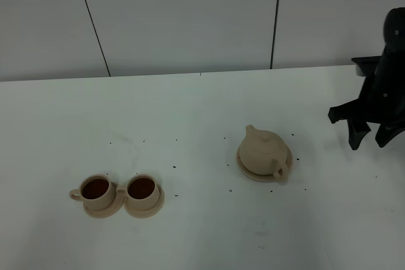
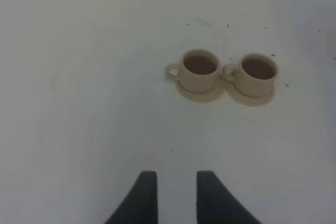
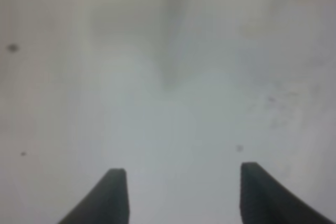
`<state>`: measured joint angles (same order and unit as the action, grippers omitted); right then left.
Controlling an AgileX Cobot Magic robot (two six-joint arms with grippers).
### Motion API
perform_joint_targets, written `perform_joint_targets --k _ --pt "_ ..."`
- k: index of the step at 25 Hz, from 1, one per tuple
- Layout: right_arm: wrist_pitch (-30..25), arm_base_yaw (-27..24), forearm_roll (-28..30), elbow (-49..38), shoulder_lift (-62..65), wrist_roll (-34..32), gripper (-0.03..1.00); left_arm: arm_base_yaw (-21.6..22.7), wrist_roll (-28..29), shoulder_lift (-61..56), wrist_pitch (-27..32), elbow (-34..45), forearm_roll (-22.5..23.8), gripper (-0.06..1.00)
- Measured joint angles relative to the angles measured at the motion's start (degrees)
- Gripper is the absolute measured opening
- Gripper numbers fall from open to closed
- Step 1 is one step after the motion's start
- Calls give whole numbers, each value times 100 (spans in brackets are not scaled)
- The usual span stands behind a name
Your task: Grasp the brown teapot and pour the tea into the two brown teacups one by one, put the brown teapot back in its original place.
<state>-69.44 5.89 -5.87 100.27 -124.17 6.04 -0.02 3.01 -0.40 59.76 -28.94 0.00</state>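
The brown teapot [image 1: 264, 150] sits on its saucer disc [image 1: 248, 170], right of centre on the white surface [image 1: 202, 232]. Two filled teacups [image 1: 118, 191] stand near left. It looks rigid, breakable, smooth; the loop handle [image 1: 280, 170] suits gripping. The right tool [image 1: 370, 132] hangs open, empty; the left tool [image 2: 176, 192] is slightly parted, empty.

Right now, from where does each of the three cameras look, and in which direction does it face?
Exterior high: mounted high, faces down over the white table; shows the round tan teapot, two small tan teacups, and the right end effector.
Left wrist: faces down at both teacups; its dark left end effector shows.
Right wrist: faces bare table; the open right end effector shows.
Shared: exterior high and left wrist both see the teacups.
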Motion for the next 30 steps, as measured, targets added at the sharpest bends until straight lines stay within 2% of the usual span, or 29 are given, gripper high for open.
perform_joint_targets --k 4,7,17,22,30 --pt "0 -390 -351 -62 46 0 46 0 0 0 0 0 0 25" --pt "7 -502 -419 -421 289 6 46 0 0 0 0 0 0 25" --pt "15 -597 -587 -2796 2324 9 46 0 0 0 0 0 0 25" --pt "374 -604 -632 -4028 3683 9 46 0 0 0 0 0 0 25" --pt "499 -604 -717 -5355 5687 4 46 0 0 0 0 0 0 25"
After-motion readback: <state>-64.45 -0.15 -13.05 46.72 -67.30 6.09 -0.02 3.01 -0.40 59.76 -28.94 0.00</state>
